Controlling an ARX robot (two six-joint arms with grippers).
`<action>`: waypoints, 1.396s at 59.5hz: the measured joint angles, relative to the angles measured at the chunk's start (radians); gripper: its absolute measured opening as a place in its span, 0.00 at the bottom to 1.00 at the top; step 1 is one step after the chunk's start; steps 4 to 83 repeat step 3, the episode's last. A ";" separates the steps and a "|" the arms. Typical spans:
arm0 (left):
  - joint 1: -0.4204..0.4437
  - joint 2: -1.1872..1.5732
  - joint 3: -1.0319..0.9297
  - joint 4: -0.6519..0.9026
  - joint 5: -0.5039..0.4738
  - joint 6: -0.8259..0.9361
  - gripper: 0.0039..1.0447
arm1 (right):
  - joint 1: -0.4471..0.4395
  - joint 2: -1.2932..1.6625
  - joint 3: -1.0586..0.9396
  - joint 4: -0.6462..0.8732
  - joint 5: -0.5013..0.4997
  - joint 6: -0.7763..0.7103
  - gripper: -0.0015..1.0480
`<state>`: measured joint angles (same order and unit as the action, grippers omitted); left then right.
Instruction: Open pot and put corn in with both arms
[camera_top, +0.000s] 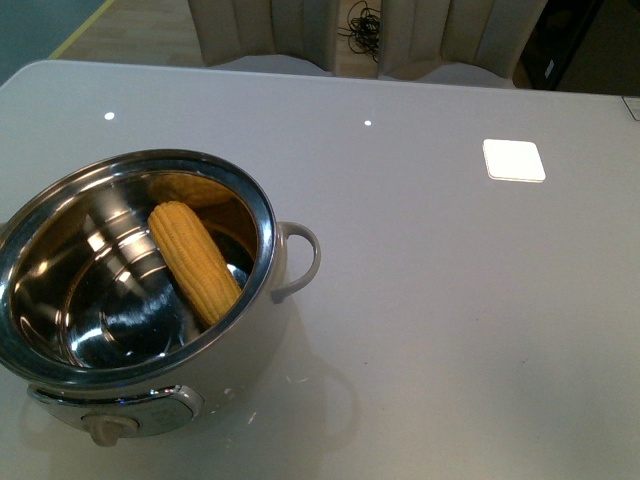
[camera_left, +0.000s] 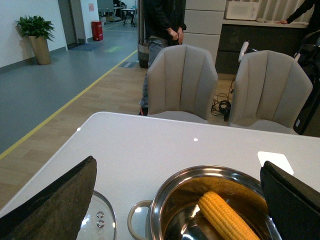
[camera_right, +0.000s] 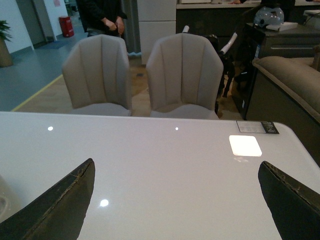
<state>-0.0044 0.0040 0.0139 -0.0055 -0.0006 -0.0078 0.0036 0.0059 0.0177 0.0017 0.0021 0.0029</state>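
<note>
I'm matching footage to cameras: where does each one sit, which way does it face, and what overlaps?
Front view: on the robot's body, looking down at the pot holding the corn; no arm shows.
Left wrist view: above the table, facing two chairs; pot, corn, glass lid, wide-apart jaws at the edges.
Right wrist view: faces the same chairs over the table; wide-apart jaws show.
Shared: front and left wrist both show the corn in the pot.

Grey table (camera_top: 450, 300) — two chairs (camera_right: 182, 75)
</note>
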 joint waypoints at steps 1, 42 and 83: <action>0.000 0.000 0.000 0.000 0.000 0.000 0.93 | 0.000 0.000 0.000 0.000 0.000 0.000 0.91; 0.000 0.000 0.000 0.000 0.000 0.000 0.93 | 0.000 0.000 0.000 0.000 0.000 0.000 0.91; 0.000 0.000 0.000 0.000 0.000 0.000 0.93 | 0.000 0.000 0.000 0.000 0.000 0.000 0.91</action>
